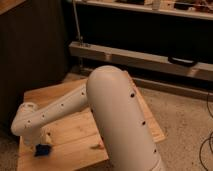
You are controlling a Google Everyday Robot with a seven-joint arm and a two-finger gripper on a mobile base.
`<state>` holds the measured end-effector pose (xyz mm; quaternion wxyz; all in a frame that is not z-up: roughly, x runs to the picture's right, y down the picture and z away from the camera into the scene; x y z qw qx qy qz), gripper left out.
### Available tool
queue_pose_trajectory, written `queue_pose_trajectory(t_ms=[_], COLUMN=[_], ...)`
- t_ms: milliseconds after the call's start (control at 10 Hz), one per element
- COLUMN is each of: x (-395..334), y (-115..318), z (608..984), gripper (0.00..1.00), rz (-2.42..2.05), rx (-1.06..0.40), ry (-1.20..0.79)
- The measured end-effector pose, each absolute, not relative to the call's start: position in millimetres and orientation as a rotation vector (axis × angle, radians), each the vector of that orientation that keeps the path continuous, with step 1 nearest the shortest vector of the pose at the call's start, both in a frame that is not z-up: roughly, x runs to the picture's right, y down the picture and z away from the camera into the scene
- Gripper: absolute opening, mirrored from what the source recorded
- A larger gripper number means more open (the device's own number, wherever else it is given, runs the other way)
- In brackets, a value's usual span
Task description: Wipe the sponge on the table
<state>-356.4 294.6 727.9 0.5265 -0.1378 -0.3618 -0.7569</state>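
My white arm reaches from the lower right across the wooden plank table (70,131) to its front left corner. There the gripper (39,144) points down, shut on the small dark blue sponge (43,150). The sponge presses on the table top close to the left edge. The wrist hides most of the fingers.
A sliver of the orange carrot (94,146) shows beside my arm near the table's front edge. A dark cabinet (30,45) stands to the left, and a metal rail (150,59) runs behind the table. Speckled floor (185,120) with cables (207,145) lies to the right.
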Motion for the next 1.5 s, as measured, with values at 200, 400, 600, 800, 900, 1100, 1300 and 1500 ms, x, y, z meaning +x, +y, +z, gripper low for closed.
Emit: queue_pose_trajectory(t_ms=[200, 400, 600, 800, 900, 1100, 1300, 1500], x=[-344.6, -314.1, -286.7, -264.9, -258.6, -245.5, -226.6, -208.5], y=[309.1, 322.1, 334.6, 345.3, 347.2, 347.9, 333.9, 315.6], z=[716.5, 706.5, 701.0, 696.0, 695.8, 700.3, 718.6, 742.1], gripper=[0.04, 0.04, 0.04, 0.04, 0.04, 0.04, 0.04, 0.04], rz=[-1.821, -1.811, -1.797, -1.783, -1.776, -1.757, -1.716, -1.683], rx=[-0.334, -0.355, -0.384, -0.411, -0.422, -0.453, -0.484, -0.512], ry=[-0.891, -0.908, -0.919, -0.927, -0.924, -0.901, -0.852, -0.800])
